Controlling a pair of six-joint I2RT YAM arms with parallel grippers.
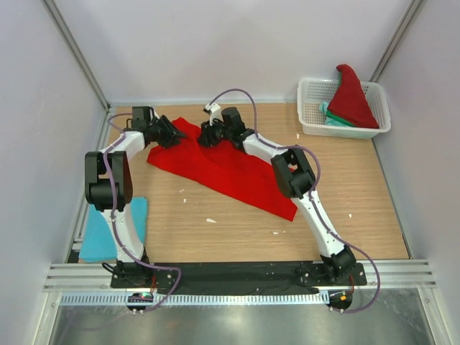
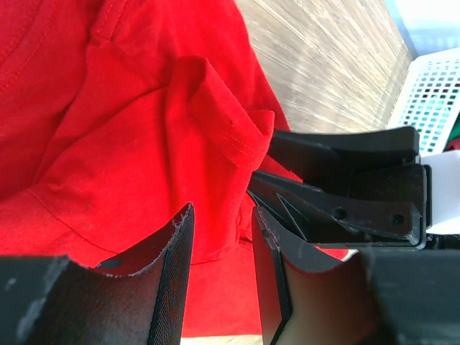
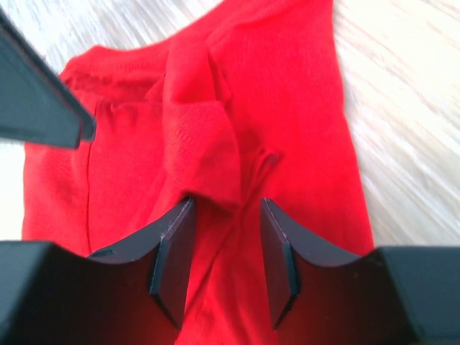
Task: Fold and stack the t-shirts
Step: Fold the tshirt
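Nearest the arm bases, at the near left of the tabletop (image 1: 237,230), a light blue t-shirt (image 1: 93,244) is seen lying flat in a compact, apparently folded shape, partly hidden behind the left arm (image 1: 108,180). It is judged to be the start of the stack.

Further in, a red t-shirt (image 1: 230,172) is spread across the middle of the tabletop, creased and not yet folded. Both sets of jaws are found close together at its far edge. In the left wrist view the left jaws are held partly apart over the cloth, with a hemmed fold raised just beyond them; nothing is seen to be pinched. In the right wrist view the right jaws are likewise parted. A raised ridge of red cloth reaches into the gap and touches one finger, but it is not clamped.

The step in hand is judged to be the taking hold of this shirt's far edge for a fold. For the next move, both jaws would need to be closed on cloth at matching spots, so that the edge can be lifted and carried toward the near side evenly, without bunching.

Farthest off, at the far right corner, a white lattice basket (image 1: 309,108) is seen, in which a second red t-shirt (image 1: 351,93) is heaped over a teal-green t-shirt (image 1: 332,117); these are left to be done.

No brand, label or writing can be read; a small white tag (image 1: 210,108) by the right wrist is too small to make out.
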